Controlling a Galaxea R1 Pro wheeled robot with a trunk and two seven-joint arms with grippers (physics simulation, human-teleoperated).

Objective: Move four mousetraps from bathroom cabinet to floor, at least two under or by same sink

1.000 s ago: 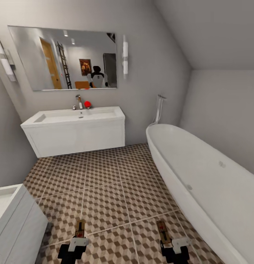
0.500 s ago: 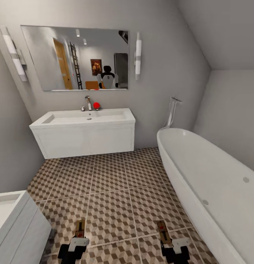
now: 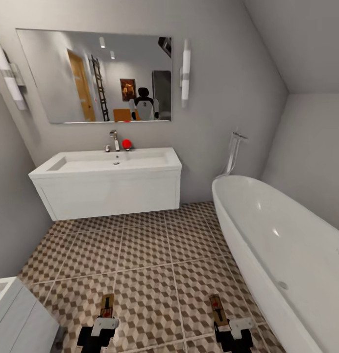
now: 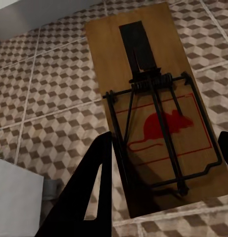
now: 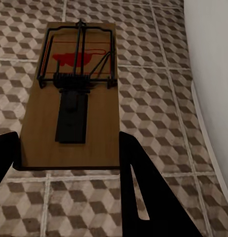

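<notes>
Each gripper carries a mousetrap above the bathroom floor. In the head view my left gripper is shut on a tan mousetrap, and my right gripper is shut on another mousetrap. In the left wrist view the mousetrap sits between the black fingers, red mouse print up. The right wrist view has its mousetrap flat between the fingers, over the tiles. The white bathroom sink hangs on the far wall ahead, with open floor beneath it. The cabinet is in view.
A white bathtub runs along the right side. A small white unit stands at the lower left, close to my left arm. Above the sink hang a mirror and a chrome tap. Grey walls close in on both sides.
The whole head view has shifted: the camera has moved, so the sink and tub look larger and nearer and the white unit sits lower. Both grippers still hold their mousetraps.
</notes>
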